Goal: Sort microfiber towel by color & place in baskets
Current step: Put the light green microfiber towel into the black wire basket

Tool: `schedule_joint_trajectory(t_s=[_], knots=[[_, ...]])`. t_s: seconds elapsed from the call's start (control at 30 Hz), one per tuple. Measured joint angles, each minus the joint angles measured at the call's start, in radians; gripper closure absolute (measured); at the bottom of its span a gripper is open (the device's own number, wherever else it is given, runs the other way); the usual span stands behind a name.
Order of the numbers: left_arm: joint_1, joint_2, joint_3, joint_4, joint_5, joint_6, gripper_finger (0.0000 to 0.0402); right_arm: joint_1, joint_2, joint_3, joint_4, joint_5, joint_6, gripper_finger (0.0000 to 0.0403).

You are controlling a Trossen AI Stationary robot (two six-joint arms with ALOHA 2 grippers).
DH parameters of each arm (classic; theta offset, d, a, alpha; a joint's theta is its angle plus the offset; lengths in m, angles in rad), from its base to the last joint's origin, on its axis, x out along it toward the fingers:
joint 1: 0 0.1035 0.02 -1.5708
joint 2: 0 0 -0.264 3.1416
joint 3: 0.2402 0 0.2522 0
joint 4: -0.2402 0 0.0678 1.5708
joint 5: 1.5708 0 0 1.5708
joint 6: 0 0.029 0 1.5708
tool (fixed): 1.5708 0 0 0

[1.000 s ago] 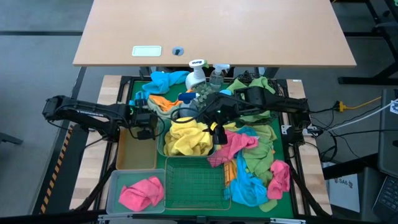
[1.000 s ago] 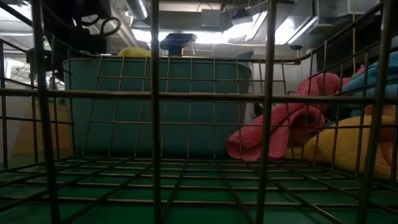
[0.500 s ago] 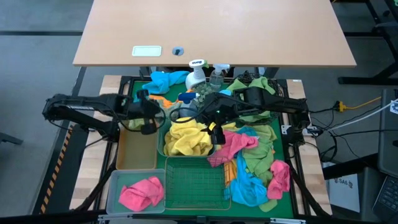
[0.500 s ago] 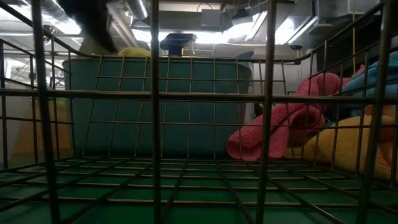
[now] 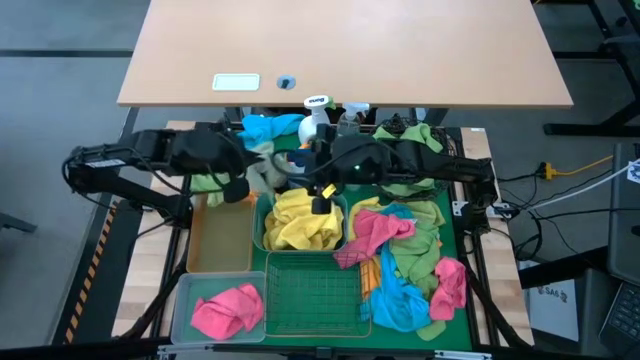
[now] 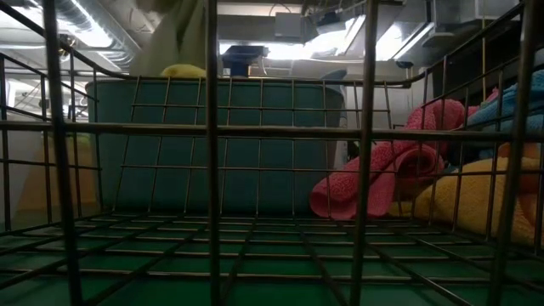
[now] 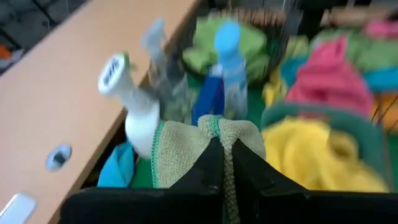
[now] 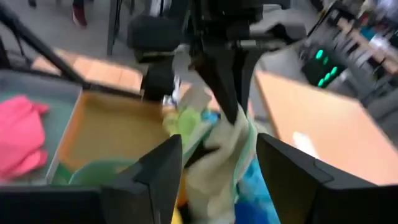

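My left gripper (image 5: 252, 172) is raised over the table's far left part, shut on a beige towel (image 7: 193, 152) with a green hem. The towel also hangs at the top of the low view (image 6: 183, 34). My right gripper (image 5: 320, 197) hovers open over the teal tub (image 5: 262, 240), which holds yellow towels (image 5: 300, 225). It faces the hanging towel (image 8: 224, 155) without touching it. A pink towel (image 5: 228, 308) lies in the clear bin (image 5: 182, 300). The green wire basket (image 5: 315, 295) and the tan tray (image 5: 220, 245) stand beside it. My left gripper pinches a bunched fold of the beige towel (image 7: 219, 134) between its two fingers (image 8: 231, 106). The fingers slant down from the table's left side. The towel hangs slack below them, lifted clear of the pile; how many layers are caught does not show.
Spray bottles (image 5: 318, 118) stand at the far edge, close behind the hanging towel. A dark round basket with a green towel (image 5: 412, 135) sits far right. Loose pink, blue and green towels (image 5: 400, 255) cover the right side. A wooden desk (image 5: 340, 50) lies beyond.
My left gripper has risen and drawn toward the far edge, tipping less steeply down, and the beige towel has come up with it and now hangs clear. My right gripper has tipped upward and shifted slightly toward the far edge, staying open.
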Motion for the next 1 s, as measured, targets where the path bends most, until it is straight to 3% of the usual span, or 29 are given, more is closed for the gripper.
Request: schedule_joint_trajectory(t_s=[0.27, 0.63, 0.83, 1.0], knots=[[-0.005, 0.001, 0.012, 0.209, 0.087, 0.006, 0.0397, 0.0, 0.0, 0.0, 0.157, 0.018, -0.007, 0.0194], [-0.035, 0.004, 0.012, 0.494, 0.218, 0.023, 0.0397, -0.002, 0.008, 0.001, 0.161, 0.054, -0.007, 0.0194], [-0.068, 0.004, 0.012, 0.545, 0.235, 0.071, 0.0395, -0.002, 0.053, 0.001, 0.165, 0.054, -0.007, 0.0194], [-0.07, 0.004, 0.012, 0.544, 0.234, 0.09, 0.0394, -0.002, 0.073, 0.0, 0.173, 0.054, -0.049, 0.0241]])
